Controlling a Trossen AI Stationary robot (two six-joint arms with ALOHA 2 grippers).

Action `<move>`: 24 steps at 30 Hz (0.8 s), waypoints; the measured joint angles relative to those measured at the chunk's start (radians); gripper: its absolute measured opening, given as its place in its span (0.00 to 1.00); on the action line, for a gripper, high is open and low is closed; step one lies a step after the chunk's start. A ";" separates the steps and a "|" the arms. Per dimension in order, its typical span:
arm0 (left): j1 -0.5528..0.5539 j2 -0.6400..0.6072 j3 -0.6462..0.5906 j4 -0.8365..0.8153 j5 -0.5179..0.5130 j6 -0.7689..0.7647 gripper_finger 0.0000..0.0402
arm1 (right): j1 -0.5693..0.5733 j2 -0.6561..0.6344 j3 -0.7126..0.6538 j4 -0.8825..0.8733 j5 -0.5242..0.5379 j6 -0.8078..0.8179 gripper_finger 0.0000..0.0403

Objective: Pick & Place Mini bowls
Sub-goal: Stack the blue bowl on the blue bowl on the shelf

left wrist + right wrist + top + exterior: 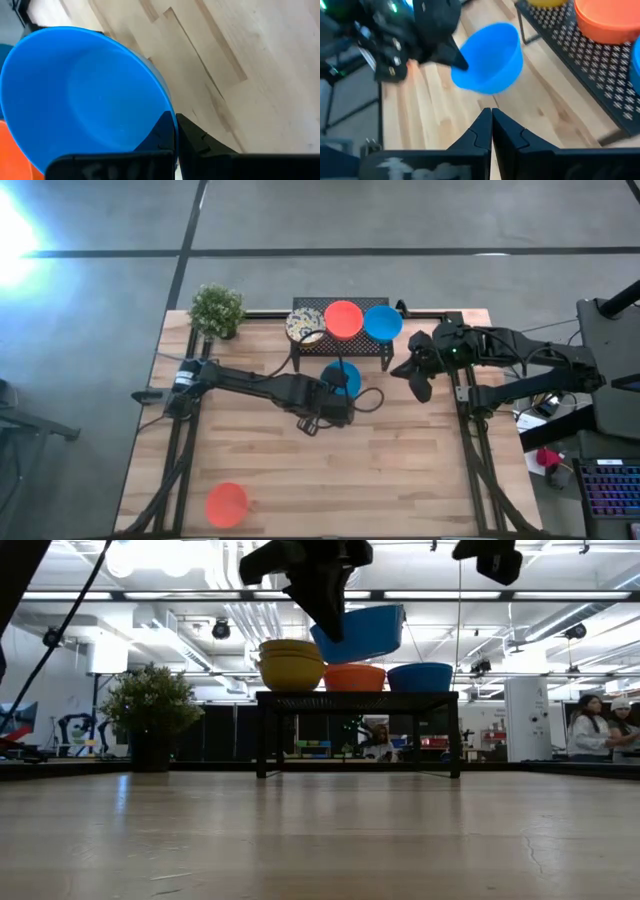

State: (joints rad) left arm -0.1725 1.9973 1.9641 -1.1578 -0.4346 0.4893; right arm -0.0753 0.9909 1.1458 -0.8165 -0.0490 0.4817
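Wooden table (400,470) in an open lab hall; people stand far behind, right of the low view. Black mesh rack (372,347) sits at the table's far edge, potted plant (216,310) beside it.

Left gripper (338,387) has its fingers clamped on the rim of a blue bowl (358,632), held tilted in the air just in front of the rack, above the level of its top. Right gripper (491,120) hovers by the rack's right end, fingers together, empty.

Risks, as judged:
- rim-only pinch, so the tilted bowl may slip or swing;
- it may knock the bowls already on the rack.

Rack holds a patterned bowl (305,325), an orange-red bowl (343,319) and a second blue bowl (382,322). Another orange-red one (227,504) lies near the front left corner. Bowls look shallow, smooth.
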 joint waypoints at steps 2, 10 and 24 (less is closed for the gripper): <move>-0.003 0.000 -0.001 0.001 -0.003 0.021 0.00 | 0.000 0.000 -0.019 0.056 0.000 0.029 0.02; -0.008 0.000 -0.001 0.007 -0.032 0.088 0.00 | -0.001 0.000 -0.111 0.179 0.000 0.116 0.11; -0.008 0.000 -0.001 0.013 -0.036 0.171 0.00 | -0.006 0.136 -0.149 0.274 0.049 0.326 0.37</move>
State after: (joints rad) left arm -0.1806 1.9972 1.9629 -1.1446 -0.4702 0.6601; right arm -0.0814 1.1274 0.9968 -0.5423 -0.0002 0.8072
